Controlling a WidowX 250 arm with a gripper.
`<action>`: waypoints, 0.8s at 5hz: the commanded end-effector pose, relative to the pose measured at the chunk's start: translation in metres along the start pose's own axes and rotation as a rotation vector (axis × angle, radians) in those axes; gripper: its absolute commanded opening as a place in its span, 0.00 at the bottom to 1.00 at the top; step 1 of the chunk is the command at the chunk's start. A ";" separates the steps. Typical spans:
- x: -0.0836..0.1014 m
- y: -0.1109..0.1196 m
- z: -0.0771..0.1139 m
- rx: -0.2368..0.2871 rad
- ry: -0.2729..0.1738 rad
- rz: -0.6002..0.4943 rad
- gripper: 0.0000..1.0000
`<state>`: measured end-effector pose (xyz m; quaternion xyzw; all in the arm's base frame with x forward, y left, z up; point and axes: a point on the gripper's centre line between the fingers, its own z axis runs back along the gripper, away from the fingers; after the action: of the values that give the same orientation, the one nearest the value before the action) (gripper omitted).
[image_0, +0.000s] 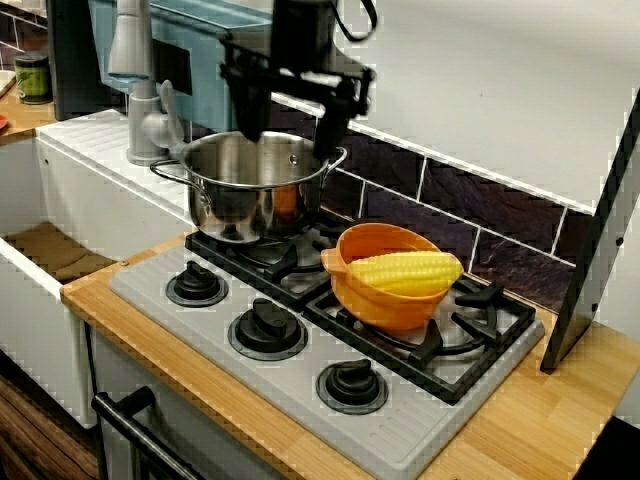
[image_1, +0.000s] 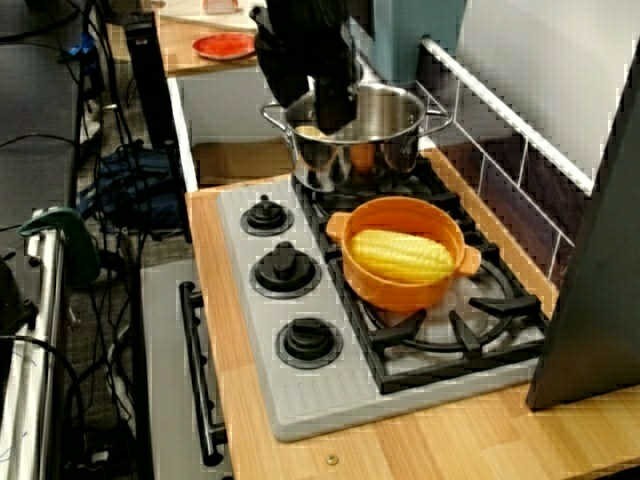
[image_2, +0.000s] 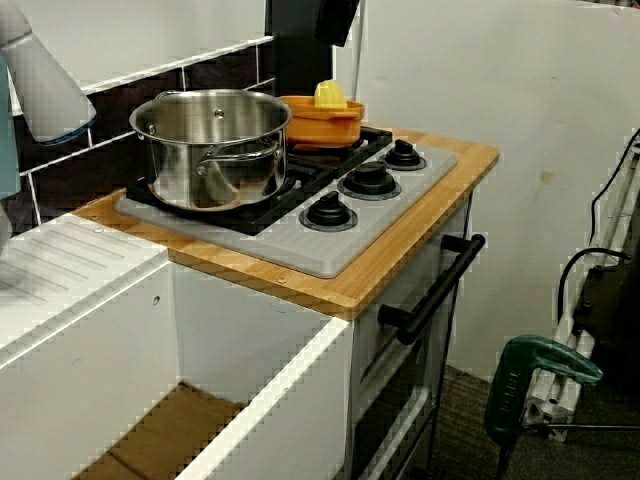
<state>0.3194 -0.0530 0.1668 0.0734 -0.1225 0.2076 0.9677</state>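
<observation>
Three knobs (image_0: 268, 328) line the front edge of the hob (image_0: 222, 318). Behind them, at the hob's right end, an orange pot (image_0: 385, 305) holds a yellow corn cob (image_0: 405, 272). At the left end stands the steel pot (image_0: 245, 200), with the gripper (image_0: 288, 125) high in front of it, fingers (image_0: 247, 115) spread and holding nothing. Reads as a hover away from the pot; any descent into it calls for both fingers to clear the rim.

Orange bowl (image_0: 385, 305) w/ corn cob (image_0: 405, 272) on stove grate (image_0: 470, 335), 3 knobs (image_0: 268, 328) in front, faucet (image_0: 128, 50), sink (image_0: 95, 195), wood counter (image_0: 530, 410)
</observation>
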 end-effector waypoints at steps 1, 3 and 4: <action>0.011 -0.009 -0.018 0.015 -0.009 0.060 1.00; 0.015 -0.015 -0.020 -0.020 0.035 0.071 1.00; 0.021 -0.016 -0.013 -0.051 0.046 0.096 1.00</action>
<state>0.3433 -0.0602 0.1421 0.0499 -0.0876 0.2500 0.9630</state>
